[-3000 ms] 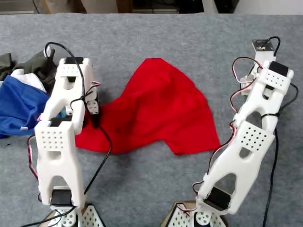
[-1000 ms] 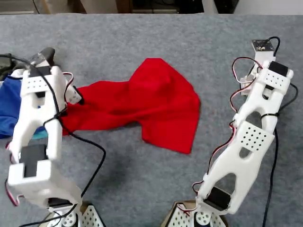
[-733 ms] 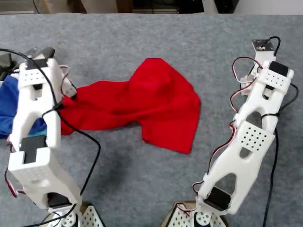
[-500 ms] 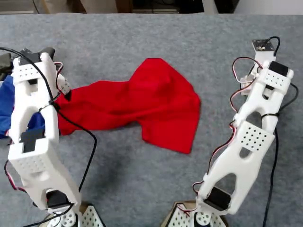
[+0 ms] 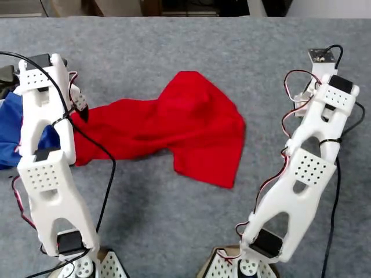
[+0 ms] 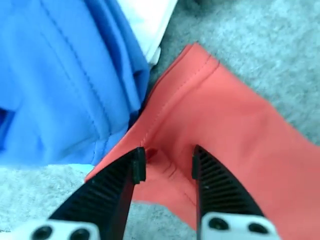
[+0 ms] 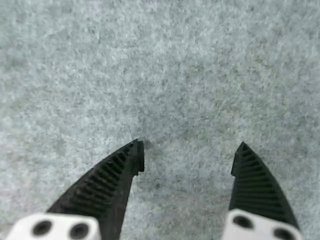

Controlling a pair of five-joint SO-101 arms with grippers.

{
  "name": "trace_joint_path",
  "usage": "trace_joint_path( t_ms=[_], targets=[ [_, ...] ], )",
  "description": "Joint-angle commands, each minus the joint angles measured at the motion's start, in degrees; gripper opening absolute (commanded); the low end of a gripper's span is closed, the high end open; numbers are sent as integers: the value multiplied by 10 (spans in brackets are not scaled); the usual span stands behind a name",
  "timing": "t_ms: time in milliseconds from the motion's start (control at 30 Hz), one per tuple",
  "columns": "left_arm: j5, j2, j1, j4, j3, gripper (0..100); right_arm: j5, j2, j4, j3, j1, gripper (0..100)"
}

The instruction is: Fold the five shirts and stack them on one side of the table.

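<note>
While your left pincer [image 6: 167,155] hung just over the hem of the red shirt [image 6: 235,150], its jaws stood a narrow way apart with no cloth gripped; the red shirt lay crumpled, unfolded, across the middle of the grey surface [image 5: 174,46]; its left end touched the blue shirt [image 5: 8,136] heaped at the surface's left edge; white cloth [image 6: 147,20] showed beside the blue; your right pincer [image 7: 187,150] gaped wide over bare surface.
</note>
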Motion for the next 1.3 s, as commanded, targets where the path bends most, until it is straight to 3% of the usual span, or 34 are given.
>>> trace_joint_path(
  t_ms=[0,600,800,1267],
  targets=[
    [6,2,8,10,-31,178,4,-2,-11,-25,-3,292],
    [-20,2,36,11,50,174,4,-2,-11,-25,-3,292],
    [-19,2,34,11,42,43,4,-2,-11,-25,-4,292],
    [-21,-114,31,11,42,31,4,-2,-11,-25,-4,292]
  ],
)
